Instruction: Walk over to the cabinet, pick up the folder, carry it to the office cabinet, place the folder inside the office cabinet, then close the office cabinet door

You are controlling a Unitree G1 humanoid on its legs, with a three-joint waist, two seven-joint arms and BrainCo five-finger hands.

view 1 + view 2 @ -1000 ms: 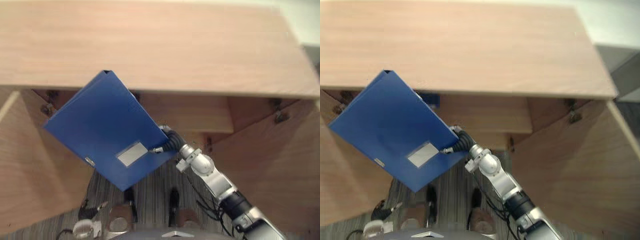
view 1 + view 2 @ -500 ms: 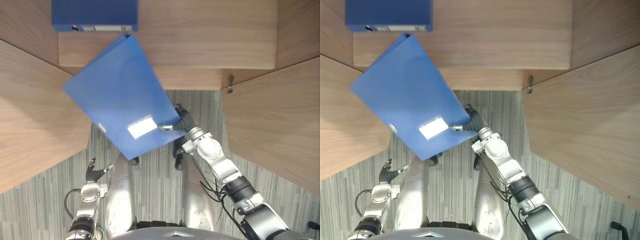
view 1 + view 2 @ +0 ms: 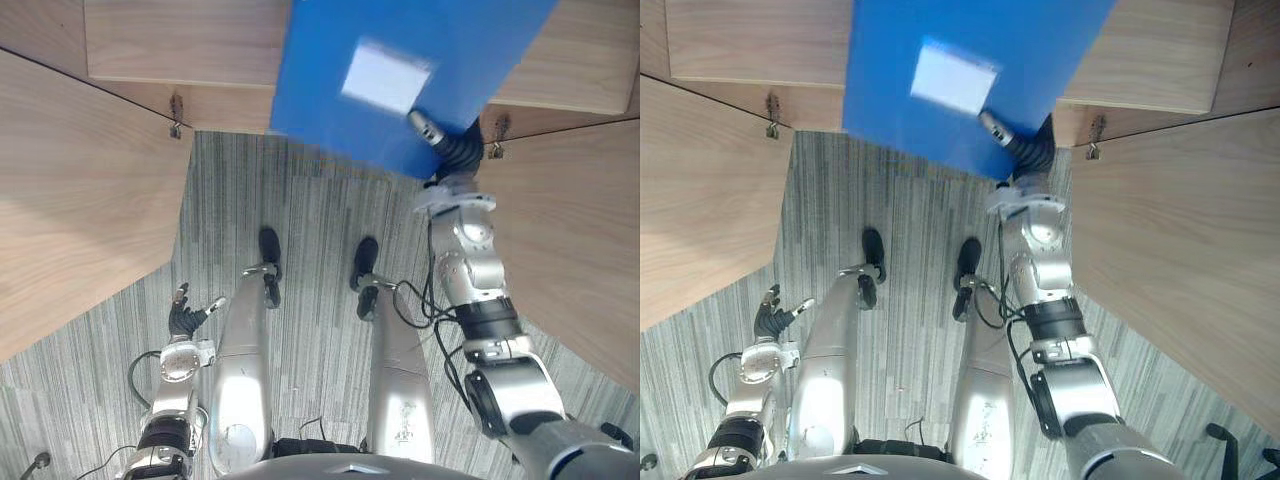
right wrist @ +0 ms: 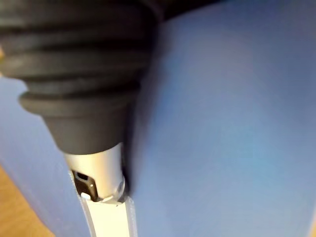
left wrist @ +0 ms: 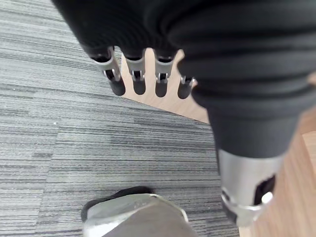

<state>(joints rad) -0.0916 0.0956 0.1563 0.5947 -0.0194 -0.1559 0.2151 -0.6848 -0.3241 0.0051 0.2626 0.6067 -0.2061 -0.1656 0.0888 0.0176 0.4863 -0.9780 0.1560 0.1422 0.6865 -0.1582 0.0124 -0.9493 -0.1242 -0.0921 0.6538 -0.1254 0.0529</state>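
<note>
We gripped the blue folder (image 3: 400, 60) by its lower corner in our right hand (image 3: 452, 150) before the open office cabinet (image 3: 180, 45), left hand (image 3: 185, 318) hanging slack, and judged it could twist loose or snag the cabinet's front edge

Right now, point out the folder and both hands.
folder (image 3: 470, 50), left eye view, blue cover beside label
right hand (image 3: 453, 148), left eye view, dark ribbed cover
left hand (image 3: 183, 319), left eye view, palm

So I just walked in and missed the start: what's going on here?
The robot's right hand pinches a blue folder by one edge and holds it up at a wooden cabinet whose doors stand open on either side. It has not let go of the folder. The left hand hangs low over the grey carpet, fingers relaxed, holding nothing.
</note>
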